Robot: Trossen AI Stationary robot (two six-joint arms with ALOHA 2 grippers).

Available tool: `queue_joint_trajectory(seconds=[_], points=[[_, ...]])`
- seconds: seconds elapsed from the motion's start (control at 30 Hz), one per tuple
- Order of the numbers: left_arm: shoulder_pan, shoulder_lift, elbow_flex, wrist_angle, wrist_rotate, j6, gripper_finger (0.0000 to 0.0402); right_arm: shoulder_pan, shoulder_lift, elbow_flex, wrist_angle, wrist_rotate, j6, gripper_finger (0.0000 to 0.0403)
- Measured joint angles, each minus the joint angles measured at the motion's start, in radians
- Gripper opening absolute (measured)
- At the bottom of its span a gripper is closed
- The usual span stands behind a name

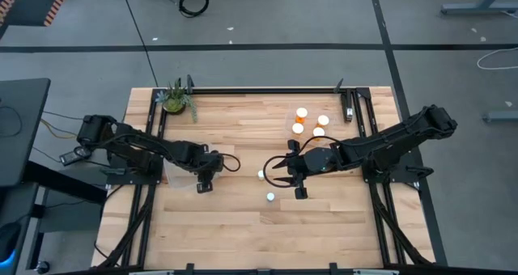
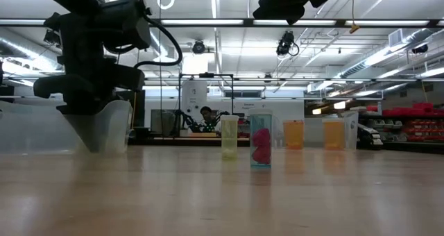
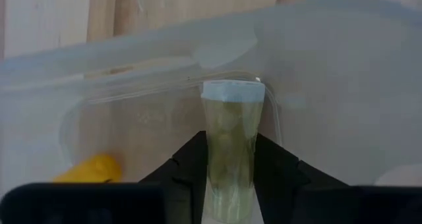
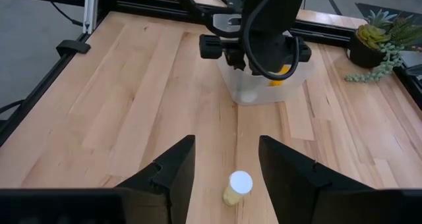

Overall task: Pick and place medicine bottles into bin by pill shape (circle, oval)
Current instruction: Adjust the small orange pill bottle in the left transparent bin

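Note:
My left gripper point(image 1: 202, 178) reaches down into a clear plastic bin point(image 1: 180, 176) at the table's left, shut on a pale yellowish medicine bottle point(image 3: 229, 138) with a white cap. An orange bottle point(image 3: 92, 168) lies in the same bin. My right gripper point(image 1: 273, 170) hovers open near the table's middle. A white-capped bottle point(image 4: 239, 184) stands on the wood just beyond its fingertips, and another point(image 1: 270, 197) stands nearer the front edge. My left gripper pinches the bottle's body point(image 3: 227, 174) between its two fingers. The fingers point(image 3: 188, 161) point steeply down into the bin and lie along the bottle. The capped end point(image 3: 231, 91) tips up toward the wrist camera, away from the bin's floor; whether the other end touches the floor I cannot tell.
Several orange and white bottles point(image 1: 312, 123) stand in a group at the far right of the table. In the low view a clear bottle with pink pills point(image 2: 260, 142) stands out. A small potted plant point(image 1: 176, 99) sits at the far left corner. Bare wood lies along the near edge.

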Motion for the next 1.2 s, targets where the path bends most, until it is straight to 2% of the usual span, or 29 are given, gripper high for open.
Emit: queue_joint_trajectory(seconds=[0.17, 0.8, 1.2], points=[[0.0, -0.002, -0.001, -0.004, 0.001, -0.001, 0.0114, 0.0, 0.0, 0.0, 0.0, 0.0, 0.0, 0.0174], [0.0, -0.014, -0.002, -0.036, 0.002, -0.009, 0.0102, 0.0, 0.0, 0.0, 0.0, 0.0, 0.0, 0.0174], [-0.002, -0.12, -0.002, -0.103, 0.003, -0.065, 0.0104, 0.0, 0.0, 0.0, -0.001, 0.0, 0.0, 0.0174]])
